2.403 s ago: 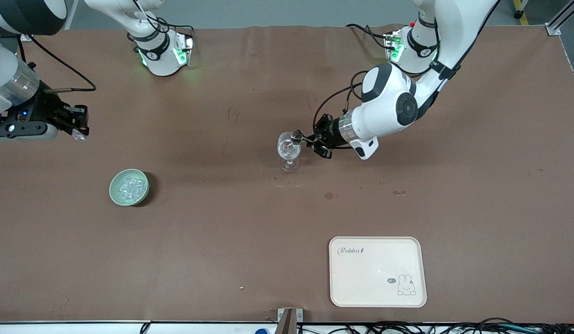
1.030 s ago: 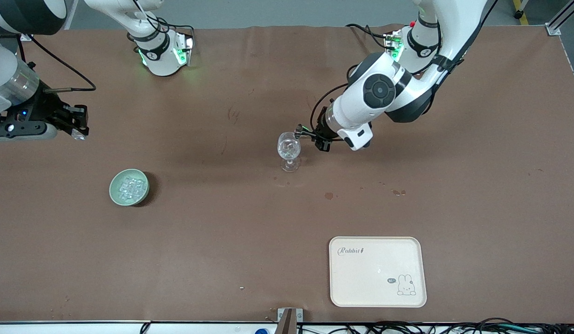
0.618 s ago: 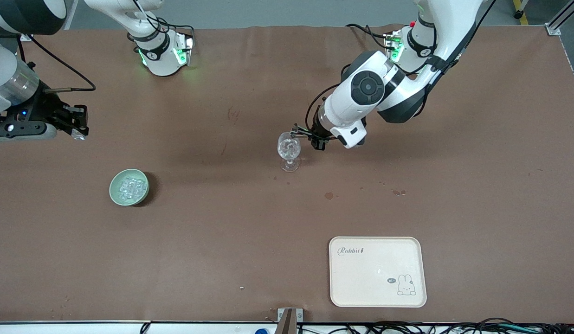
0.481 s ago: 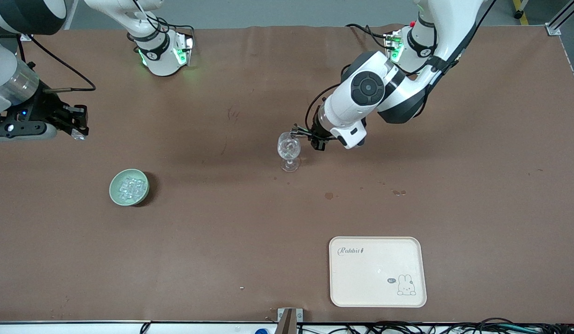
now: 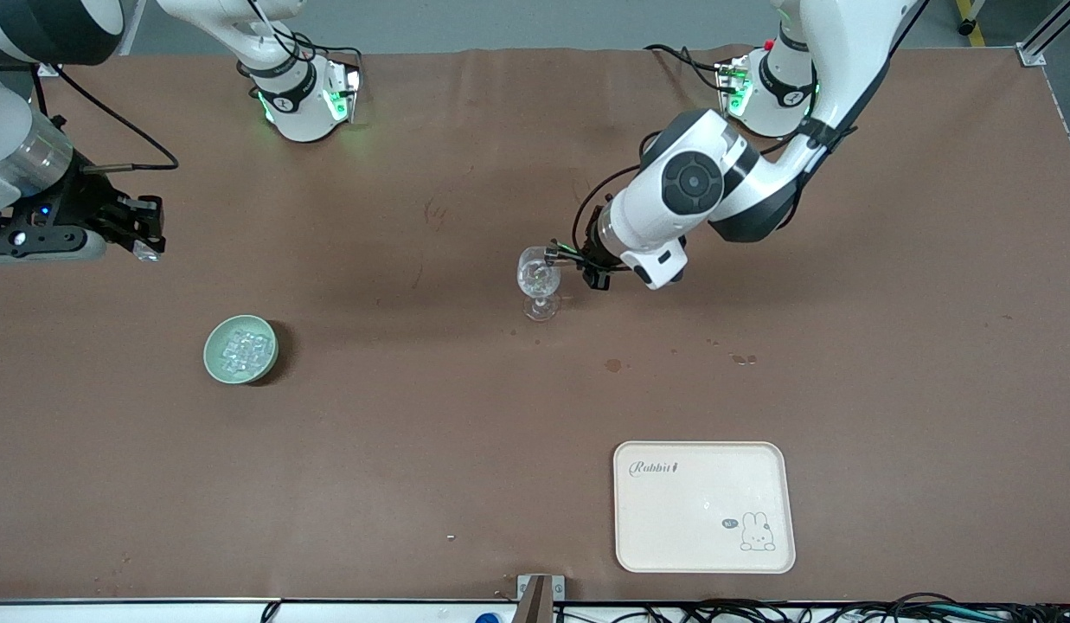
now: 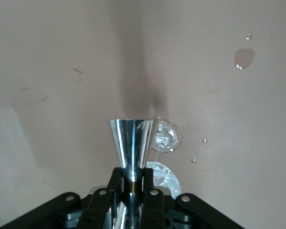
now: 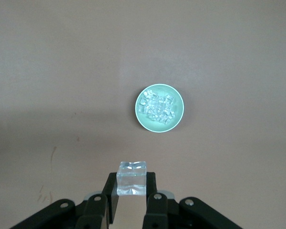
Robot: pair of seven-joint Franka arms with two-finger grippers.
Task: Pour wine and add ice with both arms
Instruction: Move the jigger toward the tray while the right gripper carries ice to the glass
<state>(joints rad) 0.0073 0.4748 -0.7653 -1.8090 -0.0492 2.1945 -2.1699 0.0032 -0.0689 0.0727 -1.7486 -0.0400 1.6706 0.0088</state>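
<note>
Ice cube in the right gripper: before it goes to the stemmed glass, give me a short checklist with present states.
1. Right gripper shut on the ice cube: ok.
2. Stemmed glass upright on the table: ok.
3. Space over the glass free: not ok; the left gripper, shut on a metal jigger, is beside its rim.
4. Jigger emptied: cannot tell.
5. Green bowl holds more ice cubes: ok.
6. Right gripper over bare table toward the right arm's end, away from the glass: ok.

Table surface: plain brown. Bowl: pale green. Ice: colourless, glinting white. Tray: cream, rabbit print.
</note>
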